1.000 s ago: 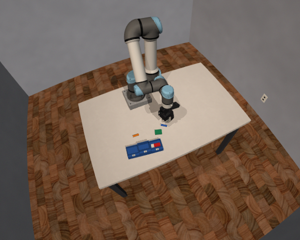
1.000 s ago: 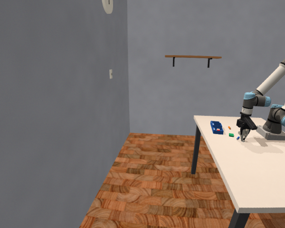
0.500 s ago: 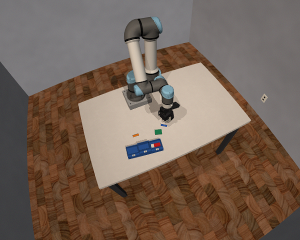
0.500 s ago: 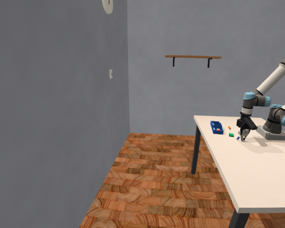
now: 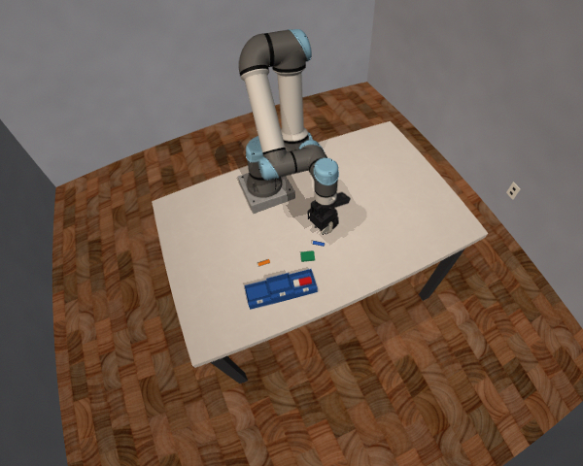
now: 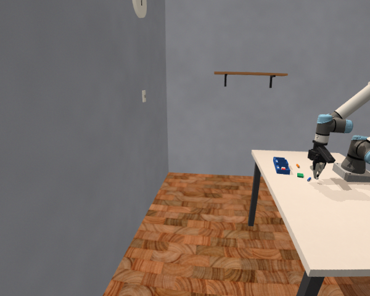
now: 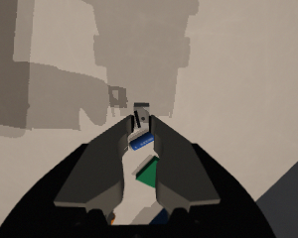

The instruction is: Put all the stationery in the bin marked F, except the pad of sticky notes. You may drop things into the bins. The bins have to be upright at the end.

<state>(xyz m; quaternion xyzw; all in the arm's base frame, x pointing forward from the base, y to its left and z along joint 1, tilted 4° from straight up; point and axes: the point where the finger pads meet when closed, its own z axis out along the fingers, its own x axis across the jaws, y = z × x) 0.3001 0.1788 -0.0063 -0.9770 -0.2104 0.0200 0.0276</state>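
Gripper (image 7: 140, 119) is clamped on some tiny silvery clip-looking thing just above the table (image 5: 407, 200), and the blue bins (image 5: 280, 289) lie well beyond, past the blue marker (image 5: 318, 243) and green pad (image 5: 308, 256).

End effector (image 6: 317, 176) above table (image 6: 338, 235), clamping small item; blue bins (image 6: 281, 165) apart.

A small grey-and-black clip (image 7: 140, 118) is pinched at the fingertips above the table, a blue cylinder (image 5: 318, 243), an orange piece (image 5: 263, 262) and a green pad (image 5: 308, 256) lie near the upright blue bins (image 5: 266, 299).
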